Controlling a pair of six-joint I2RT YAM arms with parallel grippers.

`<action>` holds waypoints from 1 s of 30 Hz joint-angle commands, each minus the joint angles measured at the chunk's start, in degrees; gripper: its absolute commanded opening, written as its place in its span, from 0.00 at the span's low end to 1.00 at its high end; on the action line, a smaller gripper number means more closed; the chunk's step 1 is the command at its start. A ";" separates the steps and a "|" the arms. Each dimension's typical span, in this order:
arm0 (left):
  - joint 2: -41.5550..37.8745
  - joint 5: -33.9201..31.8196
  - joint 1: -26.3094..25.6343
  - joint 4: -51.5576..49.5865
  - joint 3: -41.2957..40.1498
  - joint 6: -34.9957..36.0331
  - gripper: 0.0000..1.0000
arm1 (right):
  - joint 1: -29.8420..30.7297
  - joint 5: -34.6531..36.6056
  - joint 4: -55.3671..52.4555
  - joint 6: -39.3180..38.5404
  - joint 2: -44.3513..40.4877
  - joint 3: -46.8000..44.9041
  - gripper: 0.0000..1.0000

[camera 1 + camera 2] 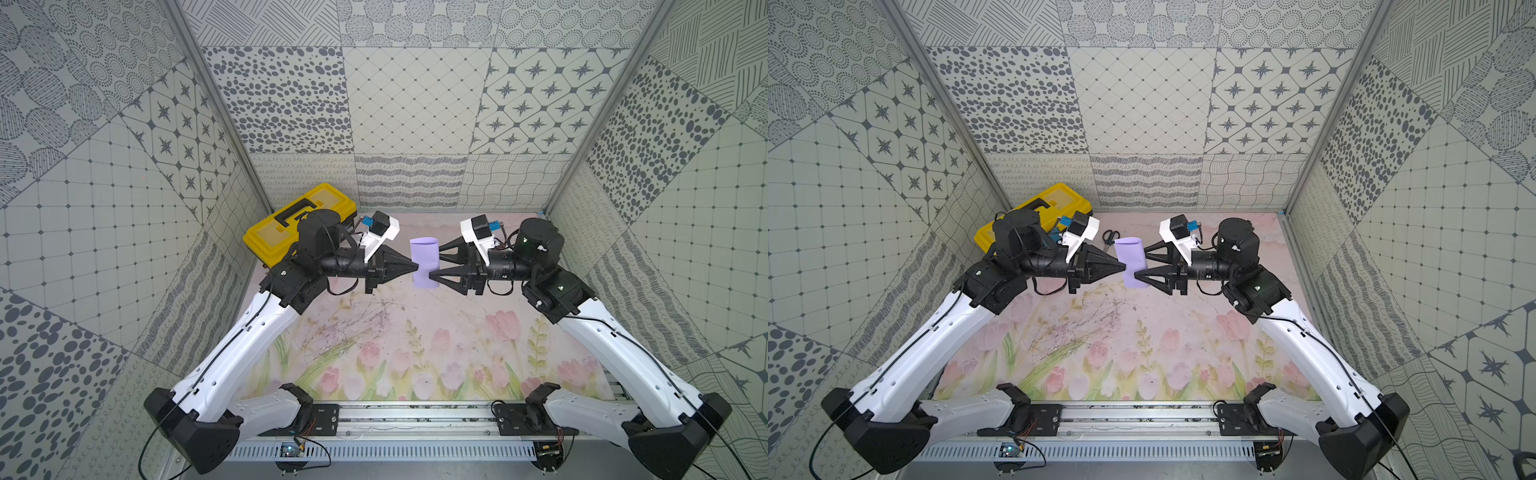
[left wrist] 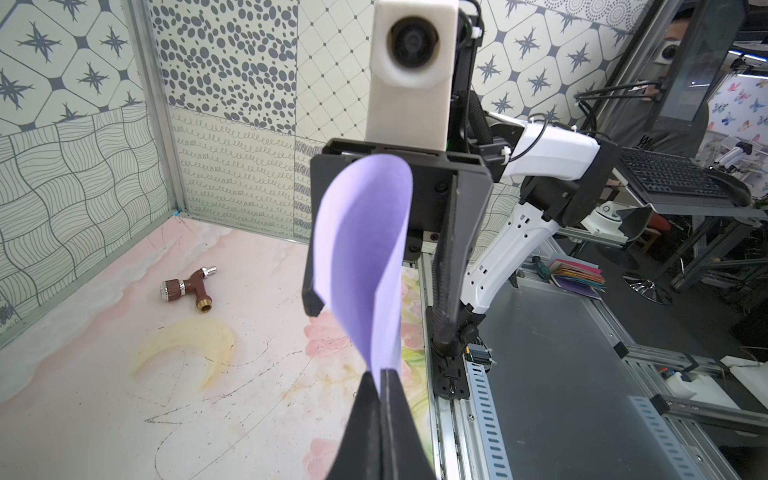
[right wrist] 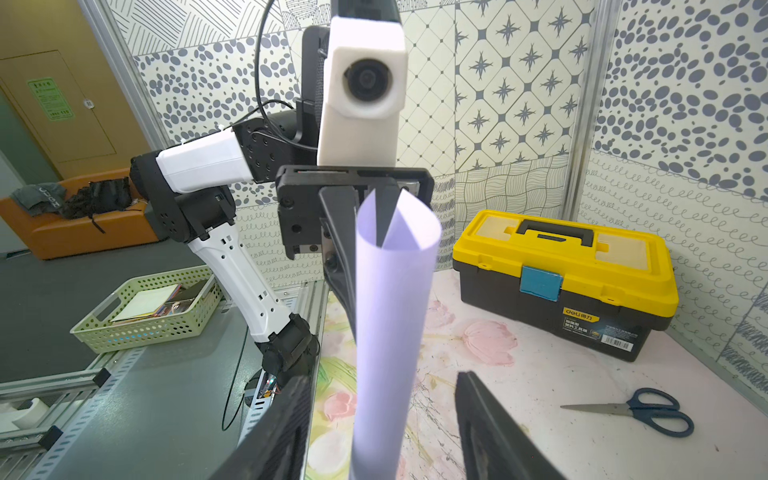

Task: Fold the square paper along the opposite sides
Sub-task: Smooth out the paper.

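Observation:
The square paper is pale lavender and hangs above the table, bent over into a loose loop. My left gripper is shut on the paper, pinching its edges together at one side. My right gripper faces it from the opposite side and is open. Its two fingers stand one on each side of the curled paper, with clear gaps to the sheet. In both top views the two grippers meet tip to tip at the paper.
A yellow and black toolbox stands at the back left corner. Blue-handled scissors lie on the floral mat near it. A brown tap fitting lies towards the back right. A green basket sits off the table.

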 commanded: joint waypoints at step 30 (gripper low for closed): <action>0.22 -0.65 -0.73 0.49 -0.11 1.40 0.00 | 0.29 -2.03 2.69 1.87 1.83 1.27 0.27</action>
